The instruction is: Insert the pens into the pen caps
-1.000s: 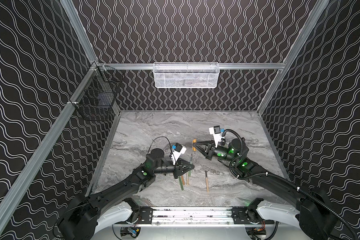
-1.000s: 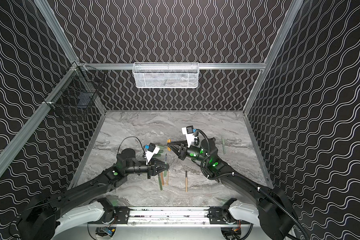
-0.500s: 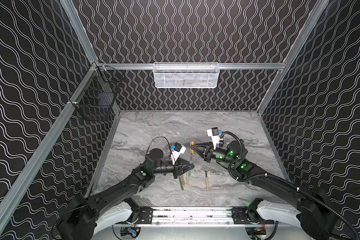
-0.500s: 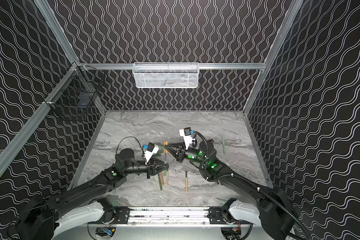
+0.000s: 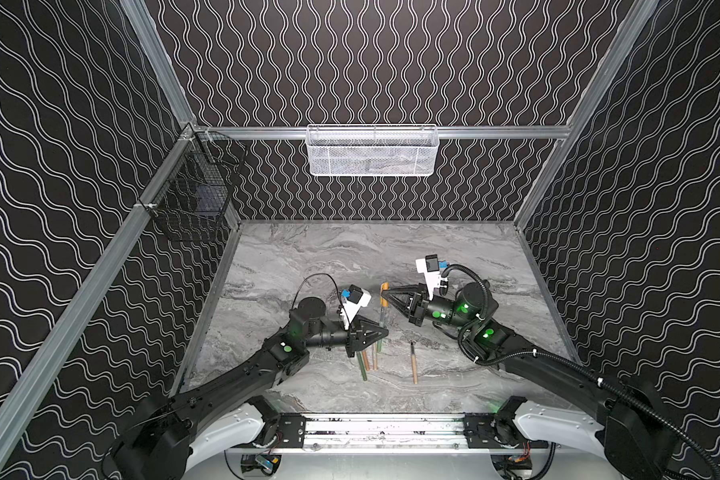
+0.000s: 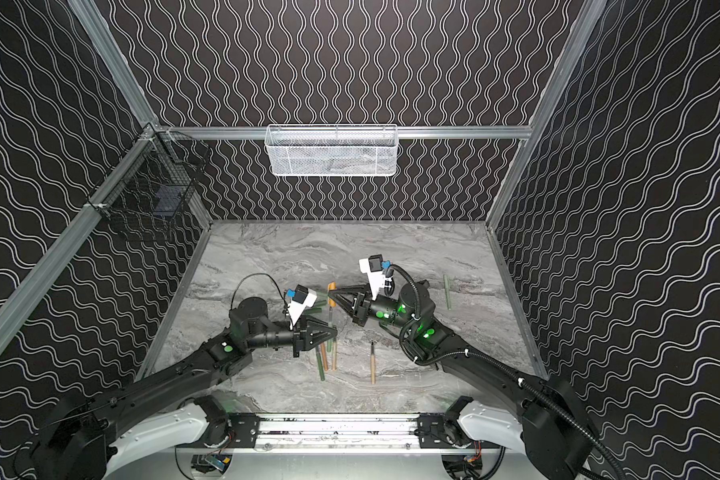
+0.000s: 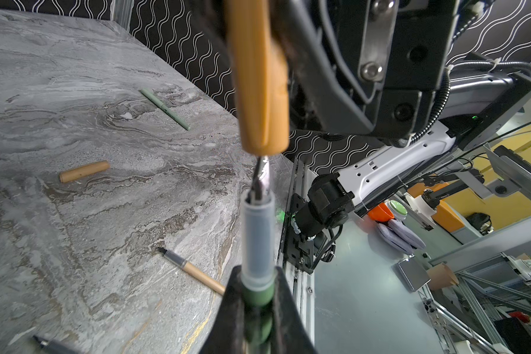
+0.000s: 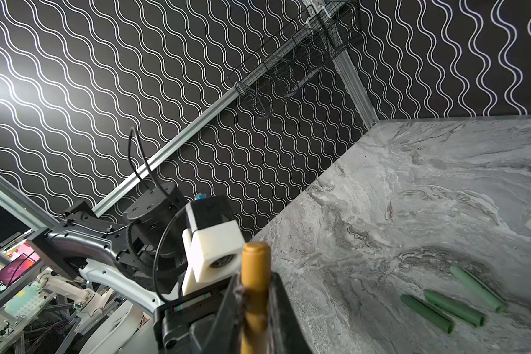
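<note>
Your left fingers (image 7: pixel 229 309) are clamped on the green pen (image 7: pixel 256 233) by its barrel, which leaves the dark tip free, aimed at the orange cap (image 7: pixel 259 76) with its point just at the cap's mouth. Your right fingers (image 8: pixel 279 309) are pinched on that cap by its sides, keeping the open end clear above the tabletop (image 7: pixel 74 107); green into orange looks mismatched, so check the pairing.
</note>
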Action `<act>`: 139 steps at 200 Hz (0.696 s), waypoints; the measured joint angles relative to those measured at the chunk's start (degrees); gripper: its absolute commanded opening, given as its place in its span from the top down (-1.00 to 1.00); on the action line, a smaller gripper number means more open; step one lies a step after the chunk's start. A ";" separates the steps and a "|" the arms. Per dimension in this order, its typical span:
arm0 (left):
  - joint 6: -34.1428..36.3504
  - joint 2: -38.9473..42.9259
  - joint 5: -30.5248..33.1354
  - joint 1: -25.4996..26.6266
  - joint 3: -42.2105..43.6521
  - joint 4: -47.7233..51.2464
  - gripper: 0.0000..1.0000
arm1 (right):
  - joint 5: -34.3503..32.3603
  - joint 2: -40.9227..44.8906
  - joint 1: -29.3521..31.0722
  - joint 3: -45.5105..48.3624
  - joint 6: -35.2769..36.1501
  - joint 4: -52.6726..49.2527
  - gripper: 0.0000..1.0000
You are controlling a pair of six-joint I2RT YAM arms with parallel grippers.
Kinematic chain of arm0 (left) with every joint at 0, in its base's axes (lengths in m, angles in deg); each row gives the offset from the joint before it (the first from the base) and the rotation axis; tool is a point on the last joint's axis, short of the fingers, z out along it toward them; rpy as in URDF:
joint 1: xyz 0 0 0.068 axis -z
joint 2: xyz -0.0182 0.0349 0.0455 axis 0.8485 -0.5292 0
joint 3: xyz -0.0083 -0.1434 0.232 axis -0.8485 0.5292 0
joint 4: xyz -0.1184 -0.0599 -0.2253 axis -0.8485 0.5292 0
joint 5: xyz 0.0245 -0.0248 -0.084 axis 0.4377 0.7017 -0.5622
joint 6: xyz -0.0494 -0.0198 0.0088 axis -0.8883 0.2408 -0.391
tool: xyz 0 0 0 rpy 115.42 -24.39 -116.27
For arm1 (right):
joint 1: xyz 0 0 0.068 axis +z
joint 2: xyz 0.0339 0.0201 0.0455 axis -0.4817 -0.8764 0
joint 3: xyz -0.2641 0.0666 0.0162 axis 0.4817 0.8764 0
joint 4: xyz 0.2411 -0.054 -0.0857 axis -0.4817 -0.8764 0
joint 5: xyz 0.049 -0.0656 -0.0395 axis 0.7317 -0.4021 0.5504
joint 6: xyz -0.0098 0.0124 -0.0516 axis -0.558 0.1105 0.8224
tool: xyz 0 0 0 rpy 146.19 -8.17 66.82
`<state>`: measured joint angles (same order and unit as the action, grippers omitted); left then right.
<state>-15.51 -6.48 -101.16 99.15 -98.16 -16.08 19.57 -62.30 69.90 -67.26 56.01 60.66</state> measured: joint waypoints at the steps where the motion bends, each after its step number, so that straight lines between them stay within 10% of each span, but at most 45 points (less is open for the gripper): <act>1: 0.02 0.02 0.02 0.00 0.00 0.00 1.00 | 0.00 0.00 0.02 0.00 0.02 0.00 0.77; 139: 0.22 1.81 0.92 0.00 -0.13 1.75 1.00 | -0.26 -0.74 2.25 -0.07 0.26 -0.28 0.77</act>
<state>-15.29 -4.67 -100.24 99.15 -98.30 -14.33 19.31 -63.04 72.15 -67.32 56.27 60.38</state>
